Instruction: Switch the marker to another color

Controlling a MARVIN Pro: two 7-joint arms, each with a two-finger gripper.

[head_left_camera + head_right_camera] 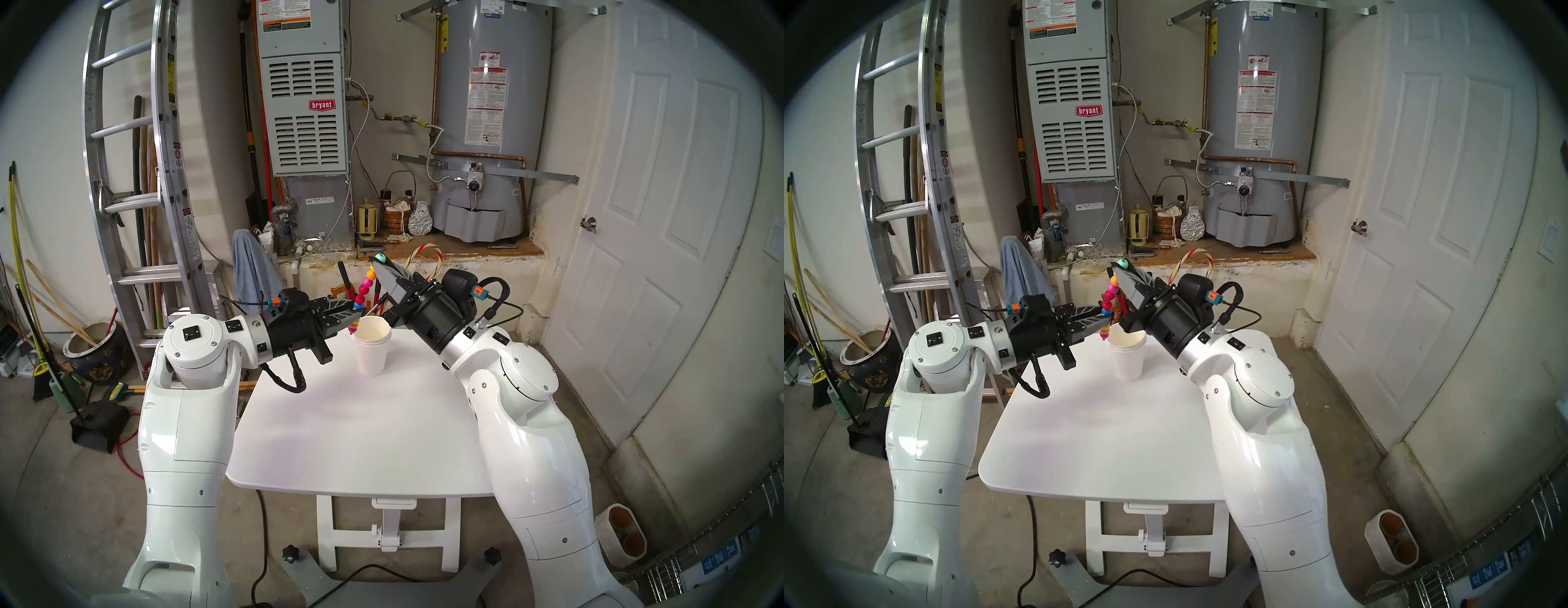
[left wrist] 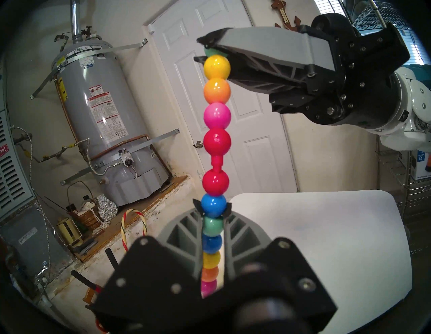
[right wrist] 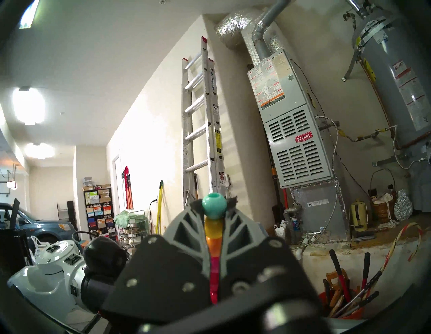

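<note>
The marker [image 1: 364, 291] is a thin stick of bead-like segments in teal, yellow, orange, pink, red and blue, held nearly upright above the stacked paper cups [image 1: 372, 348]. My left gripper [image 1: 358, 312] is shut on its lower part at a blue bead [image 2: 213, 206]. My right gripper [image 1: 377, 261] is shut on the top teal bead [image 3: 214, 208]. In the left wrist view the marker [image 2: 217, 140] shows a gap between two red beads, with a narrow red peg [image 2: 217, 164] bared. Its lowest beads are partly hidden by my left fingers.
The white table [image 1: 360, 433] carries the cups at its far middle. Behind it stand a striped candy cane [image 1: 437, 254] and a bucket of red and black tool handles [image 3: 345, 280]. A ladder [image 1: 140, 191], a furnace and a water heater [image 1: 488, 119] line the back wall.
</note>
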